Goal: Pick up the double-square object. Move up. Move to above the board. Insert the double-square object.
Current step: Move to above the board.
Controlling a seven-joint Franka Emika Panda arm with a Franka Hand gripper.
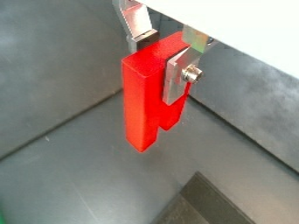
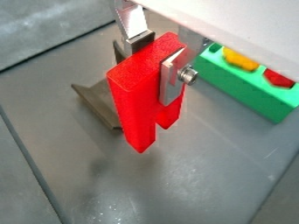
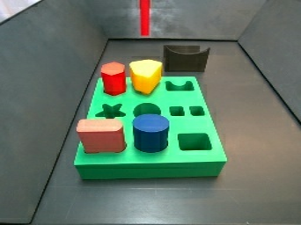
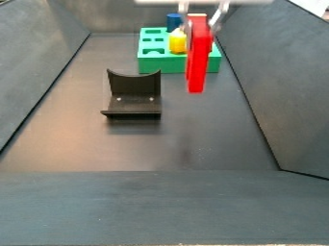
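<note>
Gripper (image 2: 158,63) clamped on the double-square object (image 2: 142,101) near its top, hanging upright clear of the floor for carrying. Not yet over the board (image 4: 161,56); fixture (image 4: 131,94) standing beside.

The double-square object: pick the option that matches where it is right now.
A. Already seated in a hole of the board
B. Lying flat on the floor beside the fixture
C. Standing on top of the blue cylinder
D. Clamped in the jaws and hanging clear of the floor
D: in a side view the double-square object hangs upright from the gripper, off the floor, short of the board; a wrist view shows the silver fingers pressed on it.
</note>
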